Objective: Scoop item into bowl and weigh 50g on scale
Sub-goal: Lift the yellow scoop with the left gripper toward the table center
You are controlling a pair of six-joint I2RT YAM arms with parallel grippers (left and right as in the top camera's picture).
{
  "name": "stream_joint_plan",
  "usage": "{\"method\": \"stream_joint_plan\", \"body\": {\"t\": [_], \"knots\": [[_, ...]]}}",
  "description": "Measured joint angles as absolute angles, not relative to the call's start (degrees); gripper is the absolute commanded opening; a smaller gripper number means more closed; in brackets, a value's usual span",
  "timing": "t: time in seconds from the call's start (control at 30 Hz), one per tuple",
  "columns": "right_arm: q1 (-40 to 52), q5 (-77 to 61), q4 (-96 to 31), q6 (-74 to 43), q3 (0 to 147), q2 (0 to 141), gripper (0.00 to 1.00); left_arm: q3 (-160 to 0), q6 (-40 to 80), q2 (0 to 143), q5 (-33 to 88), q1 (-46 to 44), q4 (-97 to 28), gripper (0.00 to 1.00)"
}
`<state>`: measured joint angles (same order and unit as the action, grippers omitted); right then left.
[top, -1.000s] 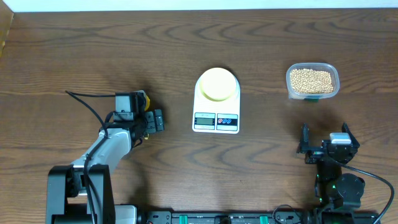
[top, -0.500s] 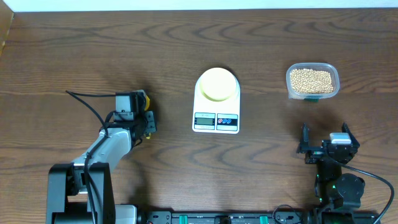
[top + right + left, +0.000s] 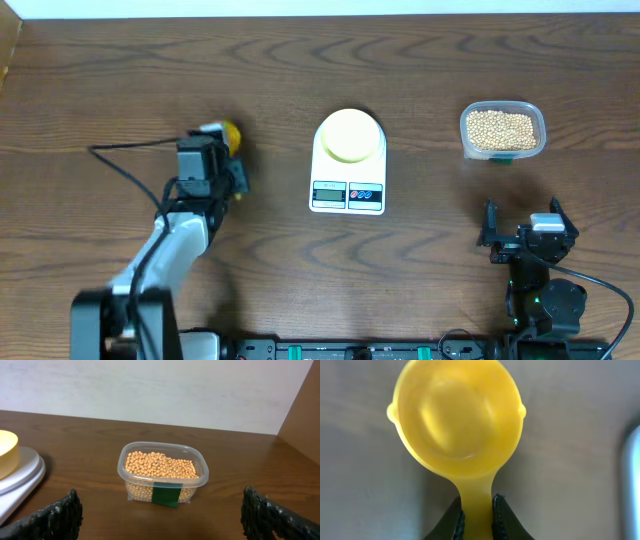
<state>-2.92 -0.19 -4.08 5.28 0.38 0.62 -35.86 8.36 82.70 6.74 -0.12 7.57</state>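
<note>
My left pincer (image 3: pixel 477 514) pinches the handle of the yellow scoop (image 3: pixel 457 415). My right pincer (image 3: pixel 162 516) is spread wide, facing the beans (image 3: pixel 160 466).

From overhead I'm seeing only a yellow sliver of the scoop (image 3: pixel 230 131). The left arm (image 3: pixel 195 170) is covering the rest. The display (image 3: pixel 329 192) on the scale (image 3: pixel 347 165) is showing too small for me to read. In the left wrist view the scoop's handle is running off the near edge, and the table (image 3: pixel 570 435) is blurring out. In the right wrist view the bowl (image 3: pixel 7 451) and the scale are being cropped at the left edge.
</note>
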Motion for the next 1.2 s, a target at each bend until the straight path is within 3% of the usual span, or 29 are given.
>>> {"method": "stream_joint_plan", "body": {"t": [0.27, 0.53, 1.2], "knots": [[-2.9, -0.2, -4.1, 5.3, 0.4, 0.6, 0.99, -35.9, 22.4, 73.4, 6.7, -0.1, 25.6, 0.08], [-2.9, -0.2, -4.1, 5.3, 0.4, 0.6, 0.99, -35.9, 35.9, 73.3, 7.4, -0.1, 27.3, 0.07], [-2.9, -0.2, -4.0, 5.3, 0.4, 0.6, 0.99, -35.9, 39.0, 73.3, 7.8, -0.1, 27.5, 0.07]]}}
